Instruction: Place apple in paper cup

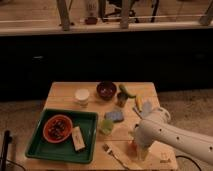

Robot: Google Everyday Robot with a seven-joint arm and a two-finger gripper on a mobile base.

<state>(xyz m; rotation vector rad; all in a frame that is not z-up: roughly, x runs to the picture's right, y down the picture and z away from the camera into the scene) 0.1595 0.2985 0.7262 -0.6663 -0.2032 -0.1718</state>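
One gripper [138, 150] hangs at the end of the white arm, low over the front right part of the tabletop [62, 95], and whether it is closed on anything I cannot tell, since the arm's bulk hides that end. Just beside it, right at the front edge, a small orange-red patch shows, which I take to be the apple [132, 146]; it looks to be on the tabletop or barely off it. The step in hand is therefore the pickup. To do it well, the grip should be square across the apple's widest part and firm before any lift, because a round fruit rolls out of a shallow pinch. The paper cup [82, 95] stands upright near the back left, well apart from the apple, with a dark bowl [106, 90] just beside it on the right. Between the two lie a blue sponge [116, 115] and a green lump [106, 126], with a fork [114, 154] at the front and a green tray [37, 131] to the left. The carry should rise high enough to clear these. The cup looks hardly wider than the apple and light, so the apple should be centred over the rim and released low, or it may knock the cup over.
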